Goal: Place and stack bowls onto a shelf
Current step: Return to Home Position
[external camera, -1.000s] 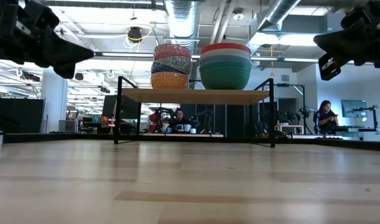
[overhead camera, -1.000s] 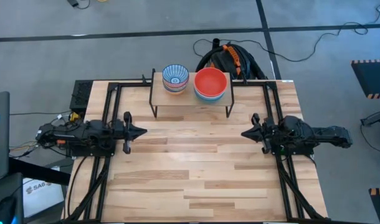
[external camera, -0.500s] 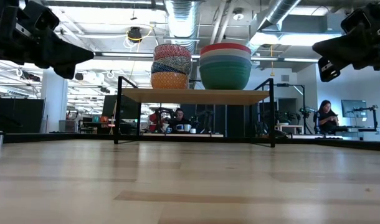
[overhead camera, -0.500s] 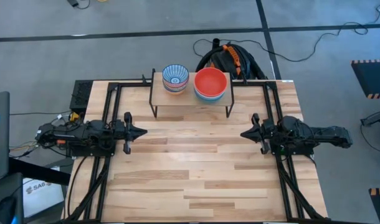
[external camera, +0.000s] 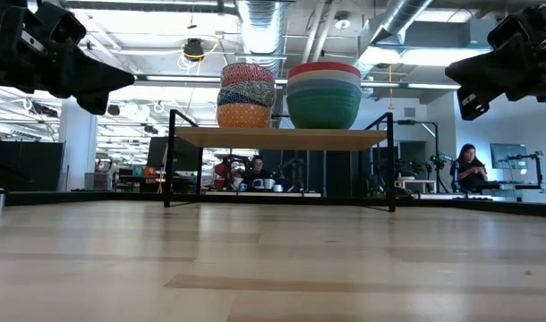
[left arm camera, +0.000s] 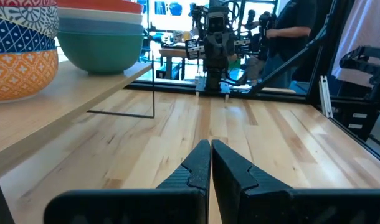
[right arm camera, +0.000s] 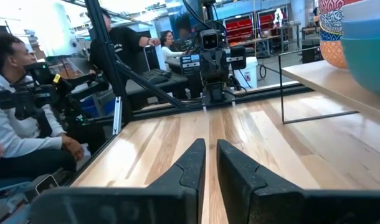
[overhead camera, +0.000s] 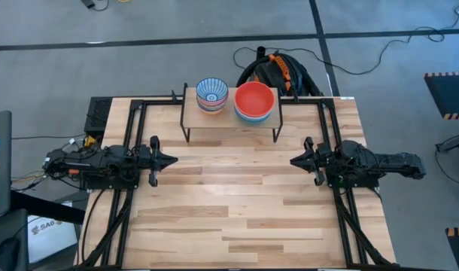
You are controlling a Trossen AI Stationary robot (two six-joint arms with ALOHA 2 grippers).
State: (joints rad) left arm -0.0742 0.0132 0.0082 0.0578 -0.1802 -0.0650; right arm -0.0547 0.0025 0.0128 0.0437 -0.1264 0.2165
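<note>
The shelf (overhead camera: 229,114) stands on thin black legs at the table's far edge. Two bowl stacks rest on its board (external camera: 282,137). The left stack (external camera: 247,94) is of patterned bowls, topped by a blue-and-white one (overhead camera: 212,93). The right stack (external camera: 324,94) has a red bowl (overhead camera: 254,100) on top, pale ones under it and a green one lowest. My left gripper (overhead camera: 173,159) hovers shut over the table's left side, nearer than the shelf. My right gripper (overhead camera: 293,161) hovers slightly open over the right side. Their tips point at each other.
Black frame rails (overhead camera: 132,135) run along both table sides under the arms. A black-and-orange bag (overhead camera: 278,71) lies beyond the far edge. A wide stretch of bare tabletop (overhead camera: 229,203) lies between the grippers and the near edge. People (right arm camera: 15,106) sit in the room beyond the table.
My right gripper has edged a little toward the table's left, opening slightly. The bowls and the shelf have kept their places.
</note>
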